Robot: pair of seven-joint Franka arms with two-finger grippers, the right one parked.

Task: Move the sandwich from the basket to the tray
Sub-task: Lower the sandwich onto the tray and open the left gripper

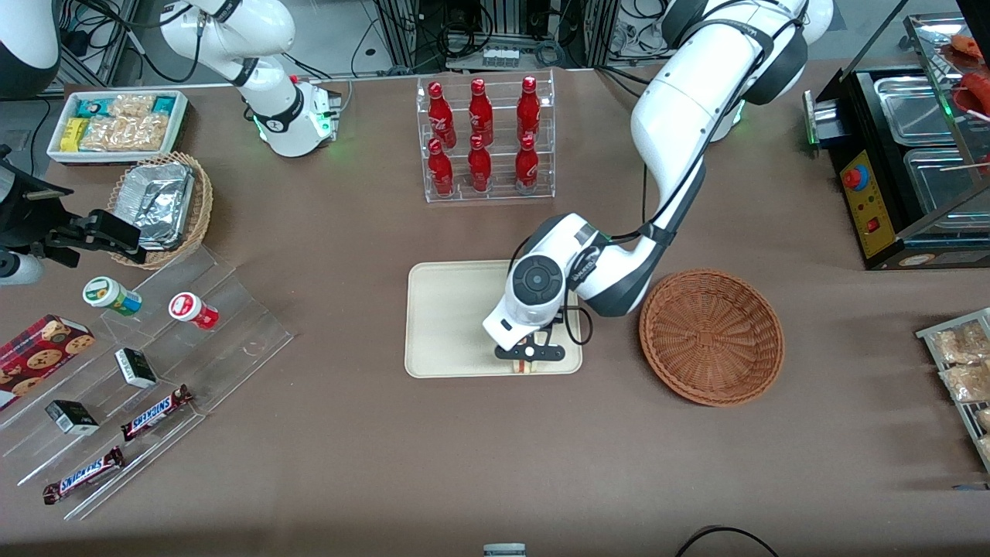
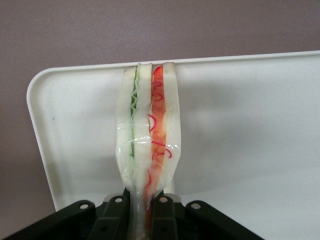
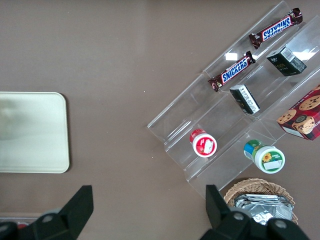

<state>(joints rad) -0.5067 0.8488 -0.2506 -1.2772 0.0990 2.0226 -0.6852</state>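
Observation:
The sandwich [image 2: 147, 130], a clear-wrapped wedge with green and red-orange layers, is pinched at its narrow end between my gripper's [image 2: 142, 212] black fingers [image 2: 116, 216]. It hangs over the cream tray [image 2: 250, 125], reaching toward the tray's rim. From the front, the gripper [image 1: 528, 357] hovers low over the tray [image 1: 448, 325], at the edge nearest the camera and toward the basket end, with a bit of the sandwich [image 1: 527, 367] showing below the fingers. Whether the sandwich touches the tray I cannot tell. The reddish-brown wicker basket [image 1: 711, 336] stands beside the tray with nothing in it.
A clear rack of red bottles [image 1: 483, 139] stands farther from the camera than the tray. Toward the parked arm's end lie acrylic steps with snack bars and cups [image 1: 147, 363], a tan basket of foil containers [image 1: 162, 205] and a white snack bin [image 1: 116, 124]. A black food warmer [image 1: 905, 170] stands toward the working arm's end.

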